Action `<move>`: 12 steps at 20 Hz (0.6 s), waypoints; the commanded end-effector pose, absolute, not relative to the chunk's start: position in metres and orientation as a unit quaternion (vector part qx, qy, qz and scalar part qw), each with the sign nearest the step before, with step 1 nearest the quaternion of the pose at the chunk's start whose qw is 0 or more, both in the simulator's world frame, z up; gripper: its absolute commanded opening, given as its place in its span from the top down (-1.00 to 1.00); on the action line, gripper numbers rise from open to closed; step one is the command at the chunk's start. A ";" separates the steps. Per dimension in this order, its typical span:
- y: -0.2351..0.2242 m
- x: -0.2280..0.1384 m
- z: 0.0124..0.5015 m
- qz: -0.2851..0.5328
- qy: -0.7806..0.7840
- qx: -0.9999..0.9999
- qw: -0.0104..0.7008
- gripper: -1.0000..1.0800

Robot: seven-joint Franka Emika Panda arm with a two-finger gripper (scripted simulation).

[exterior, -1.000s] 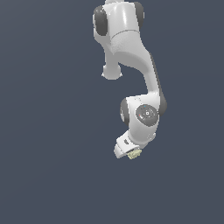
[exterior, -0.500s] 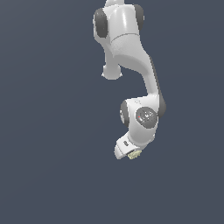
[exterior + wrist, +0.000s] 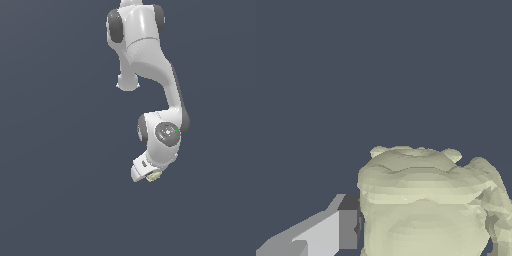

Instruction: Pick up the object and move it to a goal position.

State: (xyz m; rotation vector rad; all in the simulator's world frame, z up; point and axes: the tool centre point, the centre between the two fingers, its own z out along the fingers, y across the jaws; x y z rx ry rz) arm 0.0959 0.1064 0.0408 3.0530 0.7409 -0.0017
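Under the folded arm, the pincer still clamps the object, barely shifted since earlier.

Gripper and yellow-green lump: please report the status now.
Gripper shut on the lump. Lump sits against one finger; other finger not visible. Nothing seen in the way, only plain dark background.

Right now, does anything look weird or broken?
Nothing stands out. The bumpy yellow-green lump sits against one gripper finger, tucked at the gripper of the white arm, with only plain grey behind it.
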 end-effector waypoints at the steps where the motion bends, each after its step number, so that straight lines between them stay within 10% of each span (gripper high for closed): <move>1: 0.108 0.096 0.045 0.000 0.236 0.972 0.000 1.00; 12: 0.130 0.088 0.113 0.000 0.236 0.972 0.000 1.00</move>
